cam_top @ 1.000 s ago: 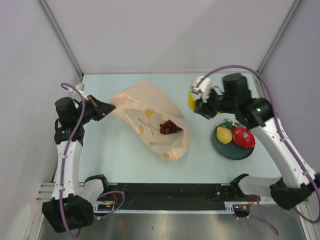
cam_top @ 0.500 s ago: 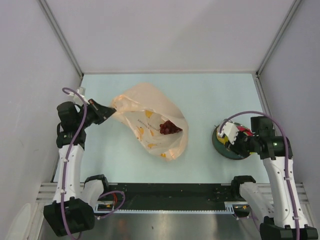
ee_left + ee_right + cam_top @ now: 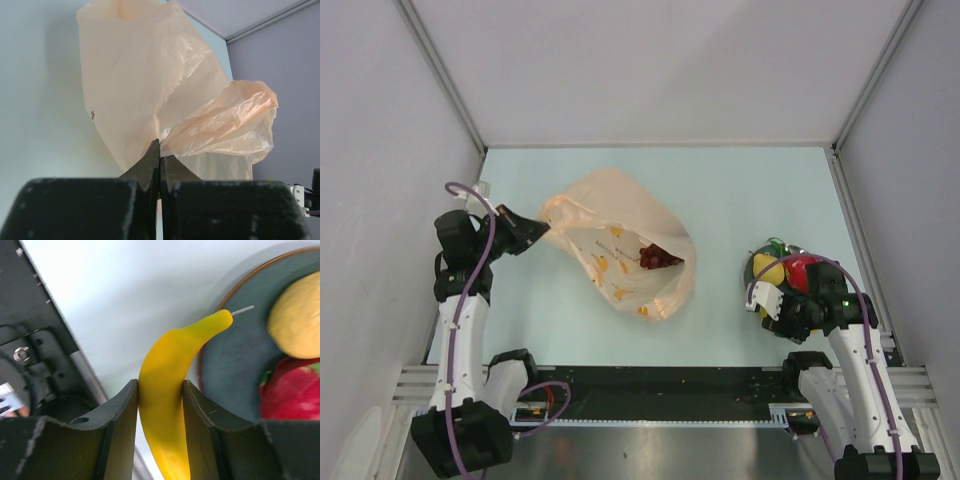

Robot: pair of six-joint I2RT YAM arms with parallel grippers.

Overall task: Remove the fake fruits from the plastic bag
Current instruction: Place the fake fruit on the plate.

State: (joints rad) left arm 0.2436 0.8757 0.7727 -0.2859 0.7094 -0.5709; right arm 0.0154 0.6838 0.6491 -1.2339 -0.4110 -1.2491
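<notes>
The peach-orange plastic bag (image 3: 615,240) lies at centre left, its mouth towards the right, with a dark red fruit (image 3: 660,257) inside. My left gripper (image 3: 533,231) is shut on the bag's left corner; the left wrist view shows the jaws (image 3: 160,150) pinching the film of the bag (image 3: 145,75). My right gripper (image 3: 767,300) is shut on a yellow banana (image 3: 165,405) at the near left rim of the dark plate (image 3: 752,272). The plate (image 3: 235,355) holds a yellow fruit (image 3: 768,268) and a red fruit (image 3: 803,267).
The black front rail (image 3: 660,380) runs along the near edge, right behind my right gripper; it fills the left of the right wrist view (image 3: 40,365). Grey walls close the table on three sides. A green bit (image 3: 777,244) shows at the plate's far rim.
My right arm has swung from the far side down to the plate's near rim with the banana in its jaws. My left gripper has kept its hold and barely moved.
</notes>
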